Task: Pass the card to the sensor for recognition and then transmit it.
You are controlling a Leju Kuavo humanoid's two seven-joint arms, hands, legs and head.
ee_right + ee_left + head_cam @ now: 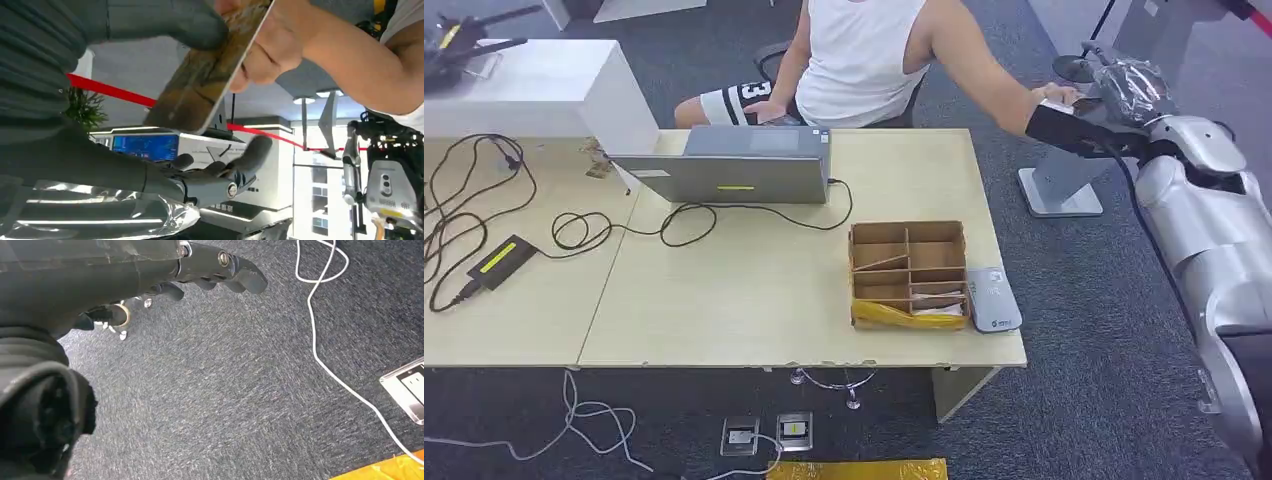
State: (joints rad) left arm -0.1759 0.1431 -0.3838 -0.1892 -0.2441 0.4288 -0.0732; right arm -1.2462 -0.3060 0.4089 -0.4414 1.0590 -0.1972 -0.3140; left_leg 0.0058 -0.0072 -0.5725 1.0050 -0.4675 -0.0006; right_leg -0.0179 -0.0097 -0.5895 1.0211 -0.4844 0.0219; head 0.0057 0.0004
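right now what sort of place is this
Probably an office or robot test lab: a light wooden desk on grey carpet holds a grey laptop, a black power brick with loose cables, and a brown cardboard divider box.

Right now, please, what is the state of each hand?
Left hand: holds nothing, fingers loosely curled, hanging over the carpet.
Right hand: thumb on the card, which a person's hand also grips.

Pale wooden table (724,300) carries a laptop (729,165), cables (484,190), divided cardboard box (909,270), grey sensor (992,298)
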